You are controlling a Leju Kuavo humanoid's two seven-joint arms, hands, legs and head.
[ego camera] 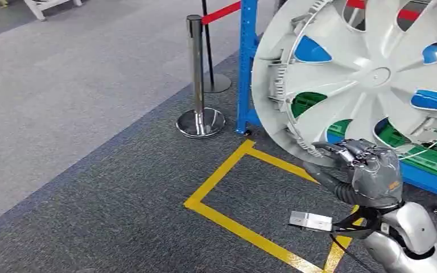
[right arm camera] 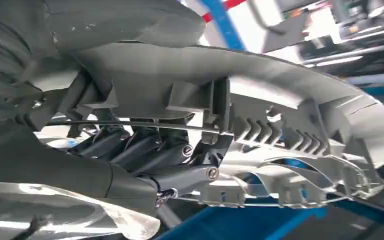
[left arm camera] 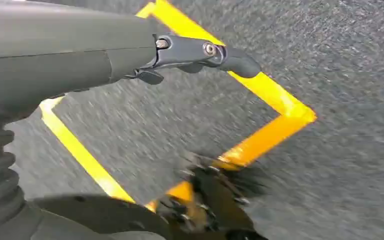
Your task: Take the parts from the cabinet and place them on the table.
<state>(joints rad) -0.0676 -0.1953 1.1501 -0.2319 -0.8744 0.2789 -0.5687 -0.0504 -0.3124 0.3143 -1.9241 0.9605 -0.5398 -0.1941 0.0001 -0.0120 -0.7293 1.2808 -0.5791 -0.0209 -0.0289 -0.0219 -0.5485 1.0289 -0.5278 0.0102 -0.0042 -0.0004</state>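
- A large round silver-grey plastic wheel cover (ego camera: 364, 74) stands nearly upright in the air, its spoked face toward the head camera, with teardrop openings between the spokes and a small round hub at its centre.
- Its back carries ribbed clips and a thin wire ring along the rim (right arm camera: 260, 130), seen in the right wrist view.
- The right hand (ego camera: 370, 170) grips the cover's lower rim: dark fingers (right arm camera: 145, 150) curl over the front of the rim and the thumb lies under it.
- Behind the cover stands a blue metal shelf rack (ego camera: 246, 62) holding green plastic crates (ego camera: 427, 153); the cover's upper edge overlaps the rack's upright.
- Left of the rack, a chrome stanchion post (ego camera: 196, 74) with a red belt (ego camera: 222, 12) stands near the cover's left edge.
- Yellow tape lines (ego camera: 227, 222) mark a rectangle on the dark grey carpet floor (ego camera: 91, 216) below; open carpet spreads to the left.
- The left hand (left arm camera: 200, 52) hangs over the carpet holding nothing, one dark finger stretched out straight.
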